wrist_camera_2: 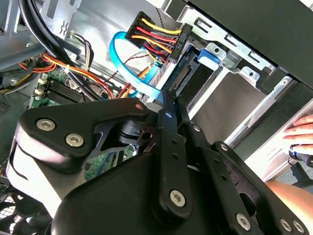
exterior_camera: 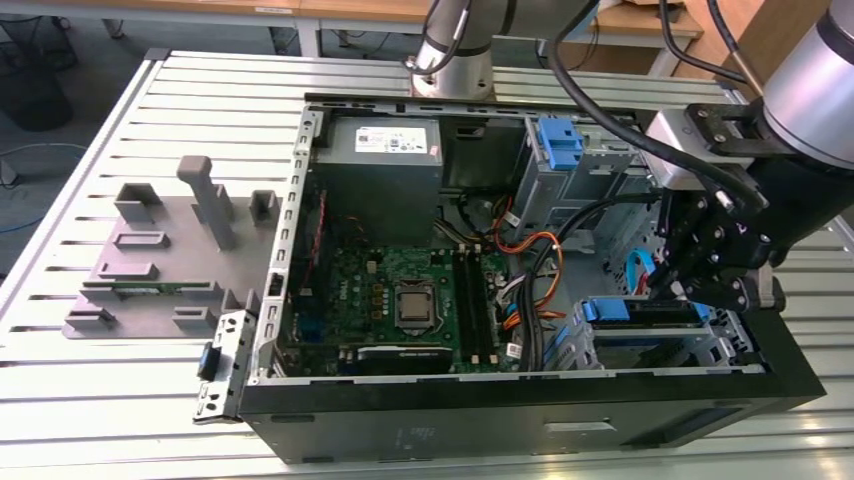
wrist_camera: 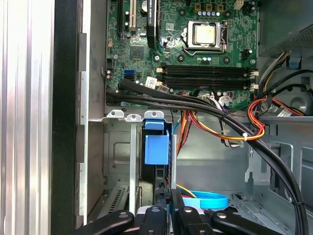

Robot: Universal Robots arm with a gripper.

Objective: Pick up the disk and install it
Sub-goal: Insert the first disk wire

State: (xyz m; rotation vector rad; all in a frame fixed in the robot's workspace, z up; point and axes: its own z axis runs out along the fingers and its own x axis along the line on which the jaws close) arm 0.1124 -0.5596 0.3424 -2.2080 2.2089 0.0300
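Green motherboard (wrist_camera: 181,49), blue carrier frame (wrist_camera: 156,149)

The drive cage (exterior_camera: 667,335) at the open computer case's (exterior_camera: 534,400) corner is crowded: the gripper (exterior_camera: 707,290) hangs directly over it, and the disk (exterior_camera: 641,312) with its blue carrier fills the upper slot. Beside the cage, a bundle of black cables (wrist_camera: 205,105) and orange wires (exterior_camera: 534,270) crosses toward the motherboard (exterior_camera: 400,300), whose surface beyond lies unobstructed.
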